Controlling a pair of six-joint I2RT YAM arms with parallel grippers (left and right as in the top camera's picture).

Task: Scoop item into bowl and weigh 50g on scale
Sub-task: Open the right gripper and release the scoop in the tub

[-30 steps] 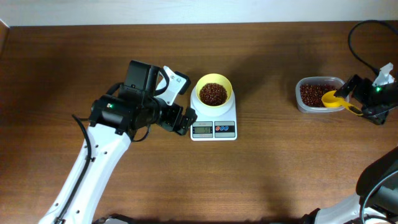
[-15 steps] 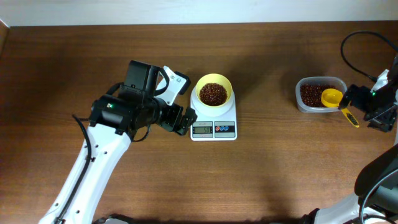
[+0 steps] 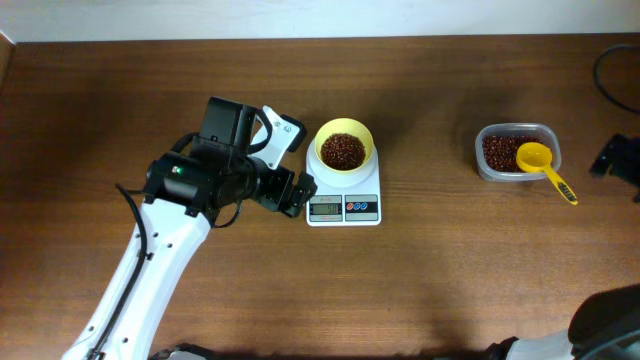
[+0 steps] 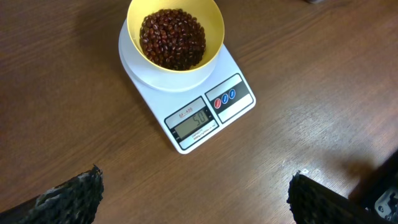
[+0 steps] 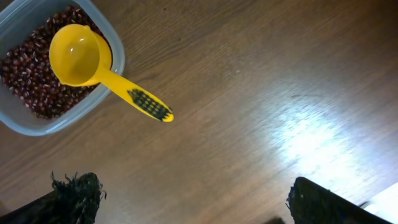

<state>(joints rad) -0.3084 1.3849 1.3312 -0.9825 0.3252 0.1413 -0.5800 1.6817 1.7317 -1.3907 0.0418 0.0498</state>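
Observation:
The pale yellow bowl [image 3: 344,133] [image 4: 214,25] stands on the white scale [image 3: 344,208] [image 4: 239,102] and holds a heap of dark red-brown beans [image 3: 343,151] [image 4: 172,38]. The scale's display seems to read 50. My left gripper [image 3: 296,192] [image 4: 196,186] hovers just left of the scale, open, with bare table between its fingers. My right gripper [image 3: 614,158] [image 5: 189,190] is at the far right edge, open and empty, to the right of the scoop and apart from it.
A clear plastic container [image 3: 487,168] [image 5: 43,127] of more beans [image 3: 498,150] [image 5: 25,71] sits at the right. The yellow scoop [image 3: 536,158] [image 5: 79,55] lies with its cup in it and its handle [image 5: 140,101] over the rim, pointing right.
My right arm has drawn back to the right, away from the scoop, which now rests in the container. The left arm, bowl and scale have not moved.

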